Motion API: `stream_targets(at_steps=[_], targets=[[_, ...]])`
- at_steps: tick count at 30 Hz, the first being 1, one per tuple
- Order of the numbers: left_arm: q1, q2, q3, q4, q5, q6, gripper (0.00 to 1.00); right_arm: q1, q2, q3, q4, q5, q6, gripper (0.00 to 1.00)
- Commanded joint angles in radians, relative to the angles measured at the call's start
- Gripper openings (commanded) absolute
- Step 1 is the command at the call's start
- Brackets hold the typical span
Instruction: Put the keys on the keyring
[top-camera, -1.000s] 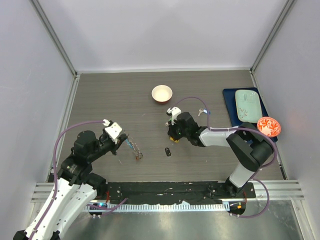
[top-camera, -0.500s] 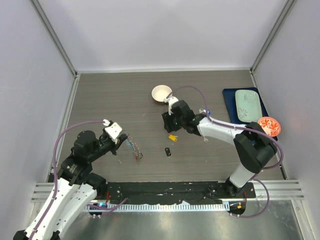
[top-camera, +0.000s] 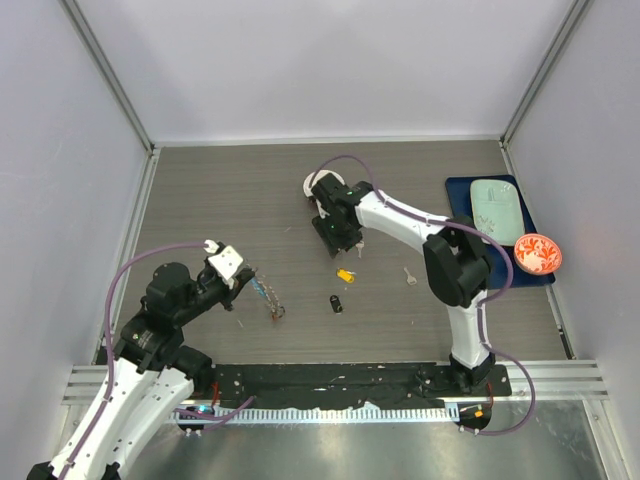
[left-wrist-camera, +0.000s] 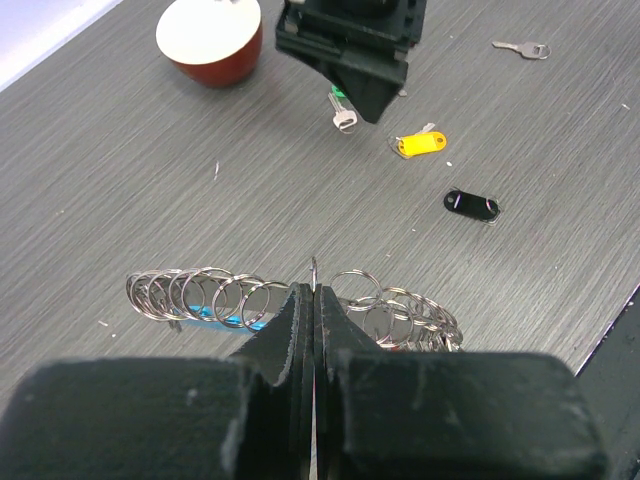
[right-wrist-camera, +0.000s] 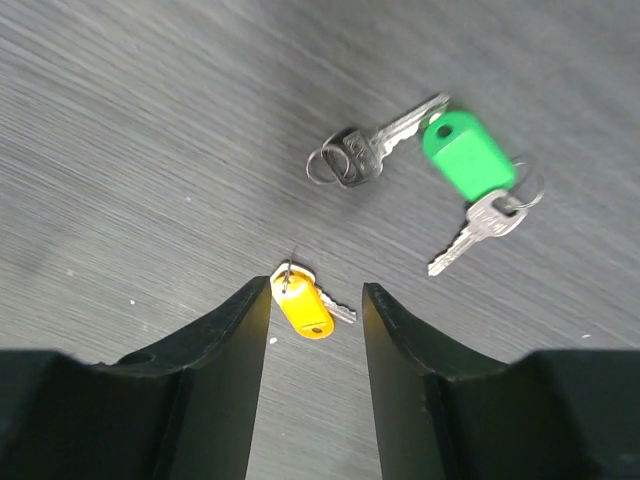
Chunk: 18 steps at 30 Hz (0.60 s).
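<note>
Both seen: left end effector (left-wrist-camera: 313, 300) pinching keyring (left-wrist-camera: 200, 295); right end effector (right-wrist-camera: 316, 290) parted.

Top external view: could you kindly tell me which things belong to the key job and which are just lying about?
Job: keyring, held by left end effector; yellow-tagged key; green-tagged key; black-tagged key; ringed plain key; loose plain key.
Lying about: small bowl; blue tray; pale green plate; red bowl.

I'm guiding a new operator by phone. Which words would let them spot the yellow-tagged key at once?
On the grey wood-grain table, look near the middle, just below the right gripper in the top view. The yellow-tagged key lies there, a black tag lower still and a plain key to its right; it alone carries a bright yellow tag.
</note>
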Motion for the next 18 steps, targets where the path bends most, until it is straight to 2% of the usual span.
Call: stream_targets(at_steps=[1,18], targets=[[-0.001,-0.011,0.007,0.066,0.019,-0.011,0.0,-0.001,0.038,0.073,-0.143,-0.057,-0.007,0.46],[-0.001,-0.008,0.006,0.066,0.019,-0.012,0.0,-0.001,0.127,0.085,-0.106,-0.138,0.009,0.33]])
